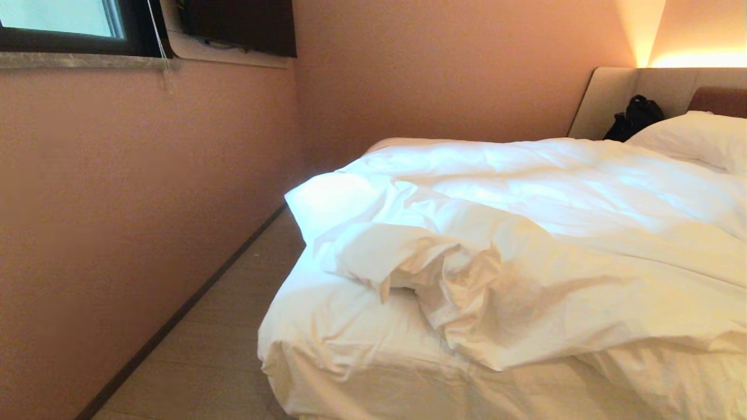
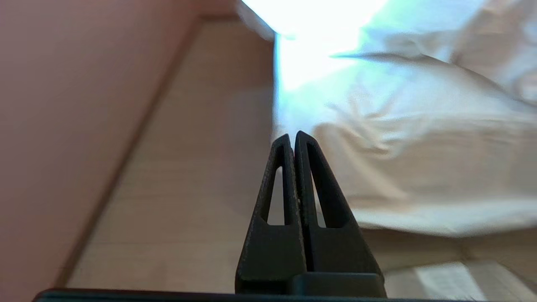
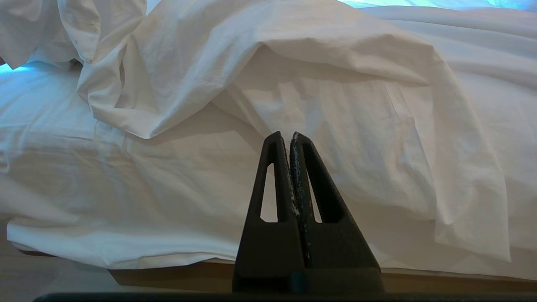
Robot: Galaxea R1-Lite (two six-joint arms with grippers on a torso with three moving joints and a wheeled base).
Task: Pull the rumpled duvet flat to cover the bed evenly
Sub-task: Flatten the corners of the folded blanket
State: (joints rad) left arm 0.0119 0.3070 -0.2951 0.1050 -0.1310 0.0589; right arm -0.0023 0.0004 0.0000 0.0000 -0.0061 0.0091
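Note:
The white duvet (image 1: pixel 543 233) lies rumpled on the bed (image 1: pixel 350 361), its near left corner folded back in a bunched heap (image 1: pixel 408 256) that leaves bare sheet at the foot. Neither arm shows in the head view. My left gripper (image 2: pixel 293 136) is shut and empty, held off the bed's foot corner over the floor strip, with the hanging sheet (image 2: pixel 398 167) just beyond it. In front of the bed's side my right gripper (image 3: pixel 285 136) is shut and empty, pointing at the draped duvet edge (image 3: pixel 335 105).
A pink wall (image 1: pixel 117 233) runs close along the bed's left side, leaving a narrow floor strip (image 1: pixel 222 326). A pillow (image 1: pixel 694 137) and a black bag (image 1: pixel 633 116) lie by the padded headboard (image 1: pixel 607 93). The window (image 1: pixel 58 23) is high on the left.

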